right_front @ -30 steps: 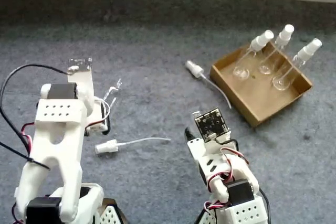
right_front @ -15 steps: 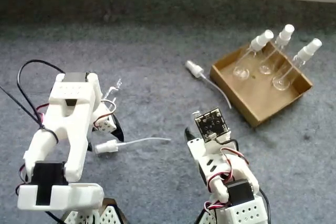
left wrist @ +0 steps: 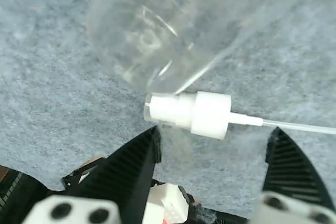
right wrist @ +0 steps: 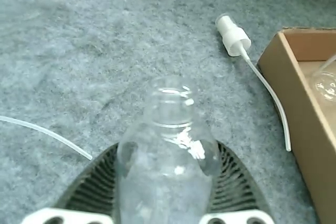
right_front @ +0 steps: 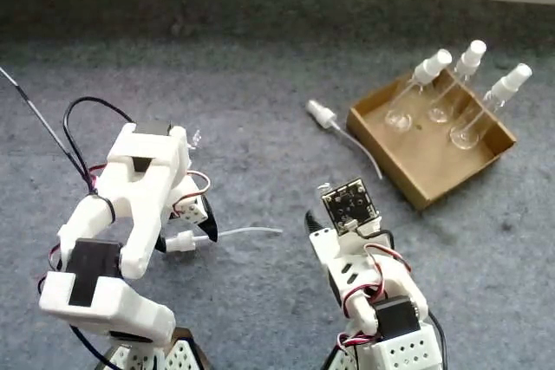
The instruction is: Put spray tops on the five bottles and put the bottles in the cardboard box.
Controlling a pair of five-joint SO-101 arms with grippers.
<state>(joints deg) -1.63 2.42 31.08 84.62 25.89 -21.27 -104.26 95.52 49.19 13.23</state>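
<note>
Spray top with its long tube lies on the grey carpet, well apart from the cardboard box. The left gripper is spread wide close to it, with a clear lying bottle just beside. Nearer the box, the right gripper pinches an uncapped bottle. A second spray top lies just beside the box, which holds three capped bottles.

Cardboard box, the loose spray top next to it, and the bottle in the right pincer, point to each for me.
cardboard box (right_front: pixel 431 160): high view, bare floor of the box.
loose spray top (right_front: pixel 322 114): high view, its white head.
bottle (right wrist: pixel 168 161): right wrist view, clear body below the neck.
</note>
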